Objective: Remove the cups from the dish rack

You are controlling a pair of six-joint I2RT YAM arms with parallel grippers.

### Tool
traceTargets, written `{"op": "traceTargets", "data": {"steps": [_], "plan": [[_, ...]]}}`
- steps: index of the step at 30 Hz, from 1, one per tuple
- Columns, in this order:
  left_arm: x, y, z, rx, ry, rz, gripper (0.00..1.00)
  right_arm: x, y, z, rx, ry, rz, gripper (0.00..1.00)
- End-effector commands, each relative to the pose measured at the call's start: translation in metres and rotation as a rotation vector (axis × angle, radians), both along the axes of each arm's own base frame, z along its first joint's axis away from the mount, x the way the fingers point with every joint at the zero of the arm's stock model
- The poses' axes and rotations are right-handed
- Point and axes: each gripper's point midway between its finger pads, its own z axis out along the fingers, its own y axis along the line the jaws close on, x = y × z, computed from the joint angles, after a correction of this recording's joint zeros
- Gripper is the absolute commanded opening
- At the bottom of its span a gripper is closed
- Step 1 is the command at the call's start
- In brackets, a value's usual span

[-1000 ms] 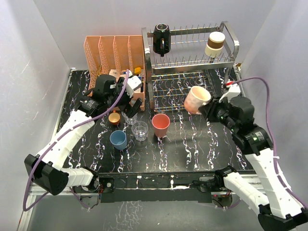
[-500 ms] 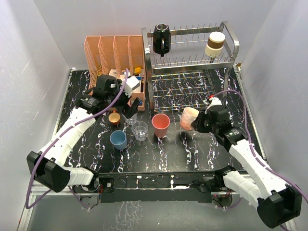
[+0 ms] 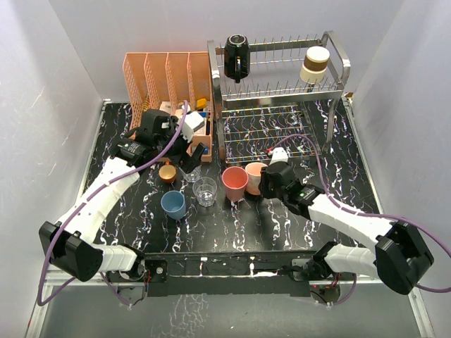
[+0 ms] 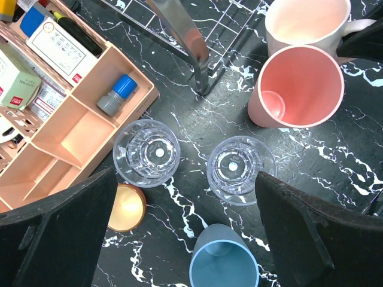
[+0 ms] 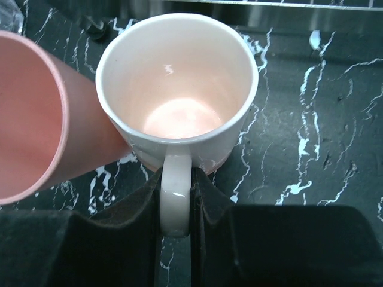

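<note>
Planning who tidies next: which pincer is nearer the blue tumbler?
Left. The left pincer hovers just behind the blue tumbler; the right pincer holds the peach mug farther right, past the pink tumbler.

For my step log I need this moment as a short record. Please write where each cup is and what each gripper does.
still on rack: black mug, cream and brown cup, both on the top tier of the dish rack
unloaded: pink tumbler, blue tumbler, clear glass, second clear glass, small orange cup, all upright on the table
right gripper: shut on the handle of the peach mug, close beside the pink tumbler
left gripper: open, holding nothing, above the two glasses
</note>
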Motion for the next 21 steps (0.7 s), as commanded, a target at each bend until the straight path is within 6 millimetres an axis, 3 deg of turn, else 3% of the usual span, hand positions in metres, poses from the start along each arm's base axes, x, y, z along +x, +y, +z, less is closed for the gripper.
{"op": "traceTargets", "data": {"steps": [1,12,16,21], "plan": [[-0.001,0.005,0.024,-0.024,-0.056,0.014,0.97,0.040,0.001,0.043,0.025,-0.243,-0.108,0.08],[-0.002,0.005,0.027,-0.025,-0.071,0.007,0.97,0.029,-0.009,0.004,-0.035,-0.223,-0.136,0.08],[-0.002,0.003,0.031,-0.042,-0.084,-0.003,0.97,0.022,-0.008,-0.006,-0.012,-0.173,-0.145,0.26],[-0.004,-0.001,0.037,-0.072,-0.101,-0.019,0.97,0.015,-0.006,0.001,0.038,-0.123,-0.165,0.48]]}}
